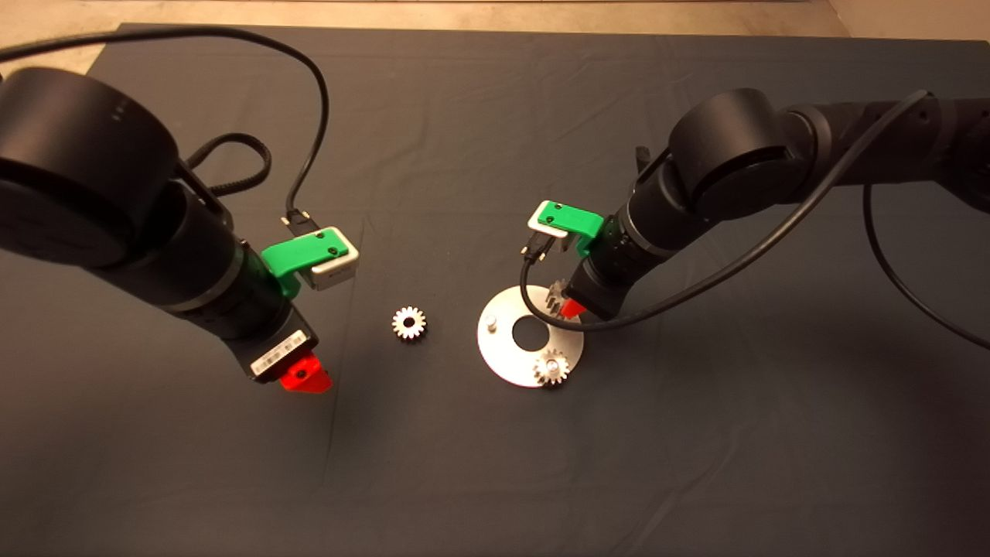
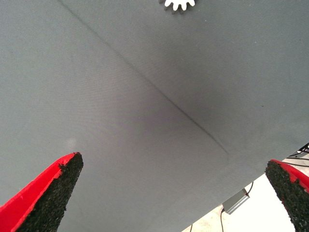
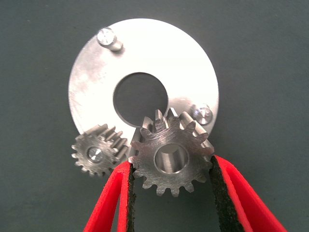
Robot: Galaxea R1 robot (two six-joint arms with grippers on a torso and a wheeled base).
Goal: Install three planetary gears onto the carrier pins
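From above we look down on the dark cloth mat (image 1: pixel 495 480), taking in both black arms and the flat shiny silver disc with its large centre hole (image 1: pixel 503 356). Our right wrist camera sits close over that same disc (image 3: pixel 145 53), facing down at it. Our left wrist camera looks down at the mat (image 2: pixel 145 121) and shares with the overhead view only the small silver toothed gear (image 1: pixel 409 322) lying loose, cut off at its frame edge (image 2: pixel 177 5).

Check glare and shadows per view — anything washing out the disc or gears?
Head view: disc glares near-white. Right wrist view: bright sheen on disc, but held gear teeth stay crisp in the right end effector. Left wrist view: soft shadow on mat, loose gear cropped.
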